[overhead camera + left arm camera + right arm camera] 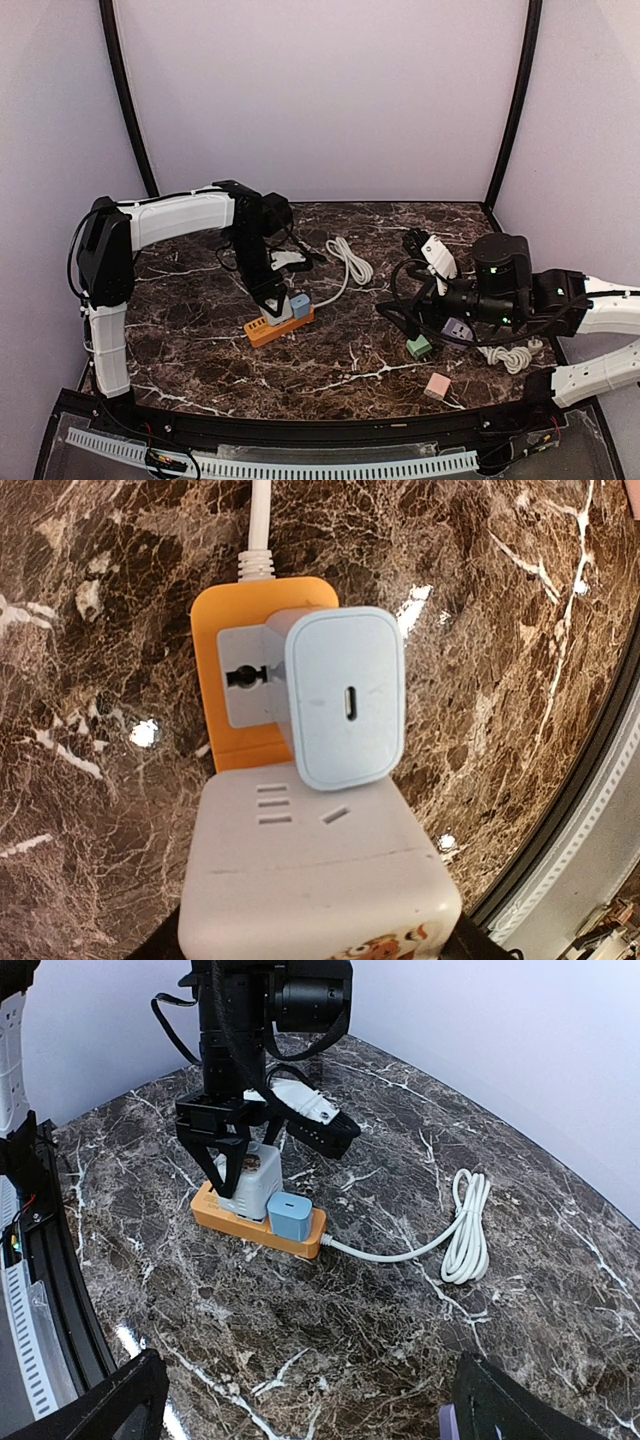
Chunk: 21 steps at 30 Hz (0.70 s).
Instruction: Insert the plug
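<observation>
Marble table [350, 1340]: left end effector [238, 1160] clamps white plug [250, 1182] upright on orange strip [215, 1215].

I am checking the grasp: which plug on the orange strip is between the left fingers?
The white plug; the blue plug beside it, nearer the cord, stands free.

Robot's left arm [170, 220] reaches forward, wrist pointing straight down, left hand [238, 1160] clamped on white plug [248, 1175]; right arm [590, 305] folded low at right, right hand [308, 1365] aimed leftward, fingers spread wide.
</observation>
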Available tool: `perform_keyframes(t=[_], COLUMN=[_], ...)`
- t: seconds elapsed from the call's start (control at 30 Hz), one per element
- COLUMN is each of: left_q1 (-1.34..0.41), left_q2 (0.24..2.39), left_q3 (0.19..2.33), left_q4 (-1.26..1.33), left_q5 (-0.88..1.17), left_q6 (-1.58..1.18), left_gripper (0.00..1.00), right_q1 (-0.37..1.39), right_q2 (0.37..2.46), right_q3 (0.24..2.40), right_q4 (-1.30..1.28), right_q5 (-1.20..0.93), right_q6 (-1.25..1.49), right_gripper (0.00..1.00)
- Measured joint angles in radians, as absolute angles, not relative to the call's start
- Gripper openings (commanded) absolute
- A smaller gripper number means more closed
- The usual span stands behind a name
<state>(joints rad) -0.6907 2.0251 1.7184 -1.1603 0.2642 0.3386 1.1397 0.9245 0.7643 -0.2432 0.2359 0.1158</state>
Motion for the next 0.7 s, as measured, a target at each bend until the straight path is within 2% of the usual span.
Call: perform_keyframes(t=[0.7], left_q1=[-0.725], left_q2=[2.026], left_q3=[1.668], left_q4=[-1.105], left_q5=[0.209], left_q6=[0.262], left_gripper=[0.01], right_q1=[1.14], right_q2=[0.925], right_q3=[0.76], right_q4=[-0.244], right_q5=[0.236], right_q6=[0.141], right_gripper=[0.99])
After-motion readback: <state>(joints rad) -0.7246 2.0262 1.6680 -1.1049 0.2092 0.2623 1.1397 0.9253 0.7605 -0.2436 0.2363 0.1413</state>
